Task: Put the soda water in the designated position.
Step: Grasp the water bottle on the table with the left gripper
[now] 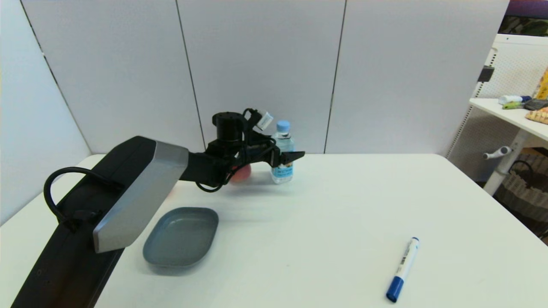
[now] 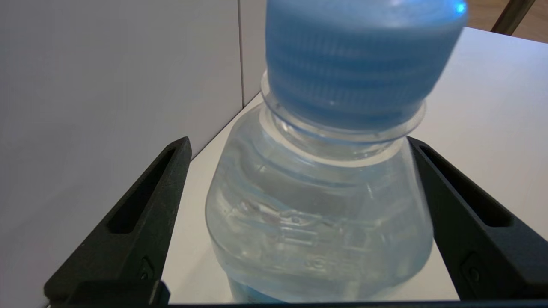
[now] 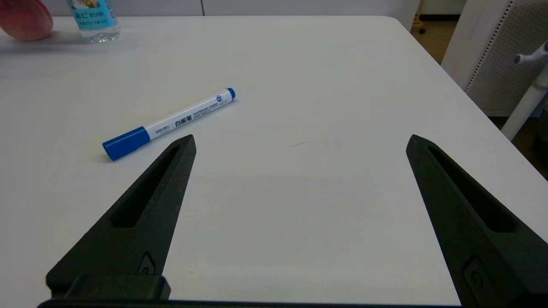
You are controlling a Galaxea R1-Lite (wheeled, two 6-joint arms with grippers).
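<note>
Bottle: found upright at far centre of surface, close to back panel; base resting on surface, light blue cap on, blue label low on body.

Left gripper: reached across from near left, level with bottle's middle. Fingers spread, one on each side of bottle's shoulder. One finger just beside or touching the plastic, cannot tell which; other finger clearly apart, gap visible. No firm pinch seen.

Red fruit: noted just beside bottle on its left, partly hidden behind left arm; same fruit seen beside bottle in right wrist view.

Tray: grey, rounded, lying nearer and to left of bottle, well apart from it.

Marker: white body, blue cap, lying flat at near right of surface, well apart from bottle and tray.

Right gripper: outside head view; fingers spread wide above bare surface, marker near, nothing between them.
</note>
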